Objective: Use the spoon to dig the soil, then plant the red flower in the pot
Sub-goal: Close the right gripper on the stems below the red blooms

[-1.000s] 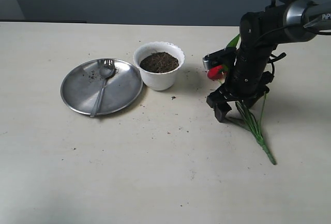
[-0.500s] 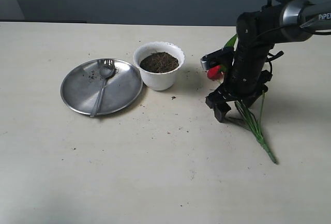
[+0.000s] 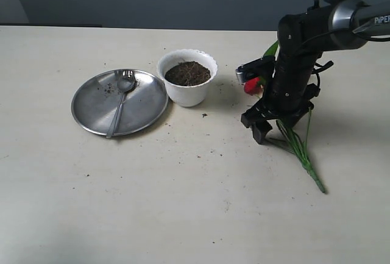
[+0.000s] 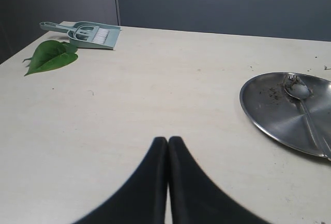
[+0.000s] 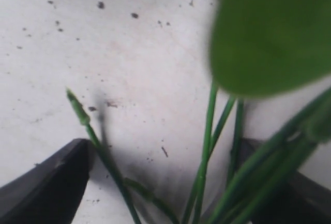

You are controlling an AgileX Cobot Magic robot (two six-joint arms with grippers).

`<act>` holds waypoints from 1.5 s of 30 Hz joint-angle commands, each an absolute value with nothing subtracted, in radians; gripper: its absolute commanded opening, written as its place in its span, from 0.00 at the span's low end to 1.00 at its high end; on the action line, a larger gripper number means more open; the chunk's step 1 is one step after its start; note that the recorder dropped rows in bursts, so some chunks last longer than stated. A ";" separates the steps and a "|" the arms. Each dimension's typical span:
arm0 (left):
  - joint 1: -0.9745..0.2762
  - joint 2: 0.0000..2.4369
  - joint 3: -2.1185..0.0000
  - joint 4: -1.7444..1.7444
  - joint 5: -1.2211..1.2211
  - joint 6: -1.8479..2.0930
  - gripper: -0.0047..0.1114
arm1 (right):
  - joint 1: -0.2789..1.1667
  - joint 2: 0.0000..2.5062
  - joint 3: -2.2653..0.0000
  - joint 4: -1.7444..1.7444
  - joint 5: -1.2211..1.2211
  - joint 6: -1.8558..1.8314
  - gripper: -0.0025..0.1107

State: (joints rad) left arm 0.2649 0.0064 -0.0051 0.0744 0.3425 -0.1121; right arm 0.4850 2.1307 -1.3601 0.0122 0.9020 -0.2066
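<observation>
The white pot stands mid-table with dark soil inside. Left of it, the spoon lies on a round steel plate; both also show in the left wrist view, spoon on plate. The red flower lies on the table right of the pot, its green stems running toward the front. My right gripper is down over the stems, open, with its jaws either side of the stems and the broad leaf close to the camera. My left gripper is shut and empty.
A loose green leaf and a small grey-green dustpan with brush lie at a far table corner in the left wrist view. Soil crumbs dot the table near the pot.
The right arm has edged slightly left over the flower stems. Pot, plate and spoon have not moved.
</observation>
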 commanded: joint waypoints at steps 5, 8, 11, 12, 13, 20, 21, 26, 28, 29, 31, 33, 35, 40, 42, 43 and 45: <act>0.258 0.000 0.000 0.064 0.336 -0.112 0.04 | 0.488 2.157 -1.351 0.000 0.907 -0.207 0.68; 0.258 0.000 0.000 0.064 0.336 -0.112 0.04 | 0.488 2.157 -1.351 0.000 0.915 -0.207 0.68; 0.258 0.000 0.000 0.064 0.336 -0.112 0.04 | 0.488 2.157 -1.351 0.000 0.916 -0.207 0.64; 0.258 0.000 0.000 0.064 0.336 -0.112 0.04 | 0.488 2.157 -1.351 0.006 0.916 -0.207 0.62; 0.258 0.000 0.000 0.064 0.336 -0.112 0.04 | 0.488 2.157 -1.351 0.009 0.916 -0.207 0.60; 0.258 0.000 0.000 0.064 0.336 -0.112 0.04 | 0.488 2.157 -1.351 0.012 0.916 -0.207 0.57; 0.258 0.000 0.000 0.064 0.336 -0.112 0.04 | 0.488 2.157 -1.351 0.012 0.916 -0.207 0.57; 0.258 0.000 0.000 0.064 0.336 -0.112 0.04 | 0.488 2.157 -1.351 0.017 0.916 -0.207 0.57; 0.258 0.000 0.000 0.064 0.336 -0.112 0.04 | 0.488 2.157 -1.351 0.019 0.916 -0.207 0.55; 0.258 0.000 0.000 0.064 0.336 -0.112 0.04 | 0.488 2.157 -1.351 0.019 0.916 -0.207 0.54; 0.258 0.000 0.000 0.064 0.336 -0.112 0.04 | 0.488 2.157 -1.351 0.019 0.916 -0.207 0.52; 0.258 0.000 0.000 0.064 0.336 -0.112 0.04 | 0.488 2.157 -1.351 0.019 0.916 -0.207 0.52; 0.258 0.000 0.000 0.064 0.336 -0.112 0.04 | 0.488 2.157 -1.351 0.019 0.918 -0.207 0.52; 0.258 0.000 0.000 0.064 0.336 -0.112 0.04 | 0.488 2.157 -1.351 0.019 0.918 -0.207 0.52; 0.258 0.000 0.000 0.064 0.336 -0.112 0.04 | 0.488 2.157 -1.351 0.024 0.917 -0.207 0.52; 0.258 0.000 0.000 0.064 0.336 -0.112 0.04 | 0.488 2.157 -1.351 0.026 0.920 -0.207 0.51; 0.258 0.000 0.000 0.064 0.336 -0.112 0.04 | 0.490 2.157 -1.351 0.031 0.927 -0.207 0.47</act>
State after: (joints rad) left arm 0.2649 0.0064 -0.0051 0.0744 0.3425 -0.1121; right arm 0.4870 2.1323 -1.3601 0.0350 0.9127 -0.2050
